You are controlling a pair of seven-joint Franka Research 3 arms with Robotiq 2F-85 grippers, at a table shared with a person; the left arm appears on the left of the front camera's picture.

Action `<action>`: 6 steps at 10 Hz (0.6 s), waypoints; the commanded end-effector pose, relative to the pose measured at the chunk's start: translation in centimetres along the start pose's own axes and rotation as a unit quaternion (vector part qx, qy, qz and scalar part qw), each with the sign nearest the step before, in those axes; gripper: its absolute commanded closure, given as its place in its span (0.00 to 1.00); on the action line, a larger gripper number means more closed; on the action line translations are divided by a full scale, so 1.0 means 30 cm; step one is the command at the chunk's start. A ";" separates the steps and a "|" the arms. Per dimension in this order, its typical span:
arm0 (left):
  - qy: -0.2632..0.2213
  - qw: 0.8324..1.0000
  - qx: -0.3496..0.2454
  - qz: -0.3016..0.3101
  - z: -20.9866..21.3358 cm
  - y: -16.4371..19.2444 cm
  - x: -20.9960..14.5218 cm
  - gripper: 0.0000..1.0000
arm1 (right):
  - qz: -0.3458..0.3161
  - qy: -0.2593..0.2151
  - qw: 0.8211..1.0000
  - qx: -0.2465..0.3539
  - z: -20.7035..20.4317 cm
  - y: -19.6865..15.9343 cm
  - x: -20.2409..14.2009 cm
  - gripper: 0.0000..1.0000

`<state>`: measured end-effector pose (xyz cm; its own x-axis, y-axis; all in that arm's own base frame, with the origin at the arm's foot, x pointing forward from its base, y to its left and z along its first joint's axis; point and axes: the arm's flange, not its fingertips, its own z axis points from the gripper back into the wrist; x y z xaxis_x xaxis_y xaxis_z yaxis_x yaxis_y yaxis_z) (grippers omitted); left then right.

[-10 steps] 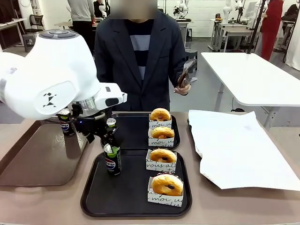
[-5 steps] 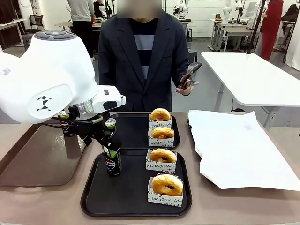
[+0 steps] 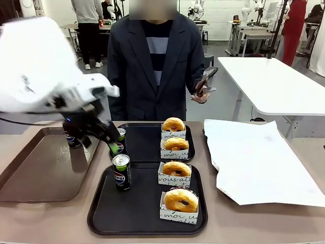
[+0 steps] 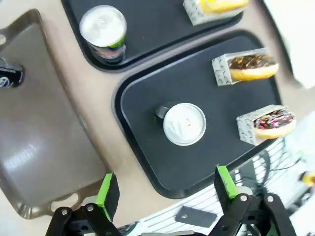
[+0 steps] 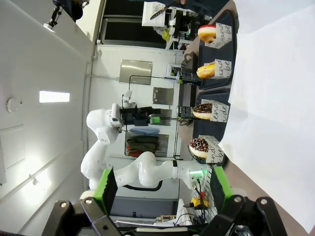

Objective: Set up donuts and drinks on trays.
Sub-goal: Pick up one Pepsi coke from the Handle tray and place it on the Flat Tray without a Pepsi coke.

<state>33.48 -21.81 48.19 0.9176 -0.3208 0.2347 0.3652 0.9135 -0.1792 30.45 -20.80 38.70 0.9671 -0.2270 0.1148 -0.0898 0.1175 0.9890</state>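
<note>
Tool state, left: the left tool (image 4: 165, 189) is seen in its wrist view with both green pads spread wide and nothing between them; it hangs above the near tray (image 4: 147, 105), a black rectangular plastic tray with rounded corners and a low rim. In the front view the left tool (image 3: 104, 134) appears blurred, just left of the far tray (image 3: 147, 147).

A slim black can (image 3: 121, 172) with a silver top stands upright on the left part of the near tray; from above its round lid (image 4: 184, 124) is seen beyond the pads. A second can (image 3: 120, 140) stands at the left edge of the far tray, and a third can (image 3: 71, 134) stands on the smooth brown tray (image 3: 35, 178), which has a handle cut-out.

Four ring donuts in white paper sleeves printed in black script are lined up on the trays' right halves: two on the far tray (image 3: 173, 124) (image 3: 175, 144) and two on the near tray (image 3: 176, 169) (image 3: 181, 200).

A crumpled white paper sheet (image 3: 259, 162) covers the bench (image 3: 51, 218) at the right. Tongs (image 3: 203, 81) are held by the person's hand (image 3: 197, 95).

Right tool (image 5: 162, 189): pads parted, nothing gripped, held well apart from the trays.
</note>
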 end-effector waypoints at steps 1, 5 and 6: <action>-0.009 0.996 -0.073 0.040 0.150 0.213 -0.072 0.00 | 0.008 -0.002 1.000 0.006 0.000 0.000 0.000 0.00; -0.030 0.955 -0.270 0.116 0.271 0.689 -0.149 0.00 | 0.008 -0.002 1.000 0.006 0.000 0.000 0.000 0.00; -0.042 0.937 -0.325 0.119 0.268 0.776 -0.177 0.00 | 0.008 -0.002 1.000 0.006 0.000 0.000 0.000 0.00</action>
<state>34.18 2.34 51.15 0.9759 -0.0800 0.2028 0.1994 0.7035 -0.6821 30.42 -20.84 38.70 0.9669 -0.2282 0.1146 -0.0895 0.1176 0.9890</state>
